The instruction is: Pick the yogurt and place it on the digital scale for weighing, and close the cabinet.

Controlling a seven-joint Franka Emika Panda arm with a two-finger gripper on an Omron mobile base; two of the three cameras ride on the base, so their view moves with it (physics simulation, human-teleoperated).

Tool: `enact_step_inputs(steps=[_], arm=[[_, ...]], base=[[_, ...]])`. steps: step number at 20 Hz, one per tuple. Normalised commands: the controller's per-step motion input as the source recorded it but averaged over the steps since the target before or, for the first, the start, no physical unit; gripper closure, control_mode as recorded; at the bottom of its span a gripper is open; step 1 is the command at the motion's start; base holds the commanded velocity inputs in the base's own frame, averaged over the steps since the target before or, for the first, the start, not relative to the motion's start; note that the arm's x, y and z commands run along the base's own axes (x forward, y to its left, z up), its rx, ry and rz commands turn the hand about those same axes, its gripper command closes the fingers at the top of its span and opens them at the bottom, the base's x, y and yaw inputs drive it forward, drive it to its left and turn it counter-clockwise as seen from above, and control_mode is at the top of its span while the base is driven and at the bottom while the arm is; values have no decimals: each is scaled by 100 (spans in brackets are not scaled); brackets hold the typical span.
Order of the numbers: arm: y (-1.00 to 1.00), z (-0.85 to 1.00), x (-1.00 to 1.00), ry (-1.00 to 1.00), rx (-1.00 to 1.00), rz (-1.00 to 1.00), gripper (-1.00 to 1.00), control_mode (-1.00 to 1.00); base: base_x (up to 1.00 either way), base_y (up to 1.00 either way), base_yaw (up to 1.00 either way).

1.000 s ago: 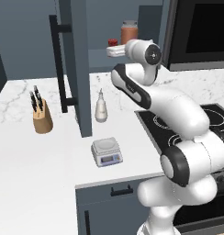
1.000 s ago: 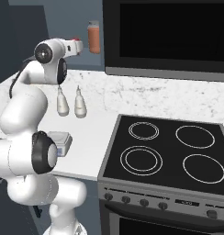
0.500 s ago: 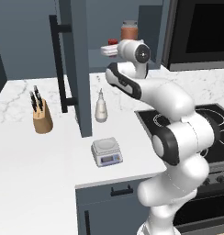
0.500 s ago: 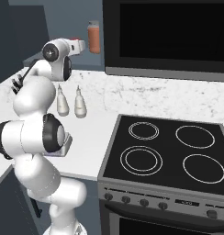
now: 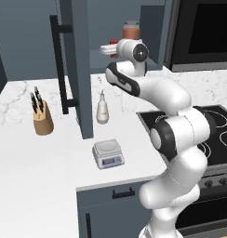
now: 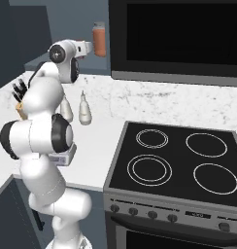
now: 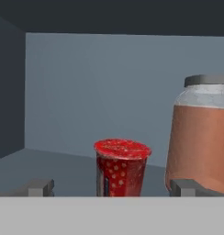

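The yogurt (image 7: 121,167), a small red cup with a red top, stands on the shelf inside the open cabinet. It sits straight ahead of my gripper (image 7: 112,188), a little beyond the fingertips. The gripper is open, and its fingertips (image 7: 40,187) are spread wider than the cup with nothing between them. In the left base view the gripper (image 5: 107,49) reaches into the cabinet beside the open door (image 5: 77,69) with its black bar handle (image 5: 58,65). The digital scale (image 5: 107,154) lies on the counter below, near the front edge.
An orange-brown jar (image 7: 203,137) with a pale lid stands just right of the yogurt on the same shelf. On the counter are a knife block (image 5: 42,119) and a white bottle (image 5: 103,109). The stove (image 6: 188,160) is to the right, with a microwave (image 6: 178,34) above it.
The arm has swung left and up, bringing the hand closer to the cabinet shelf. The gripper has stayed open.
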Motion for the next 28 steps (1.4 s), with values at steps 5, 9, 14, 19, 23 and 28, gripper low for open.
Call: enact_step_inputs(steps=[5, 9, 14, 19, 23, 28], arm=[[0, -5, 34, 3, 3, 0, -100, -100], [0, -8, 24, 3, 3, 0, -100, -100], [0, -5, 33, 2, 0, 0, -100, -100], [6, -8, 35, 5, 0, 0, 100, -100], [0, 0, 17, 7, 0, 0, 100, -100], [2, -1, 0, 5, 0, 0, 100, -100]], base=[[0, 0, 0], [0, 0, 0], [0, 0, 0], [0, 0, 0], [0, 0, 0], [0, 0, 0]])
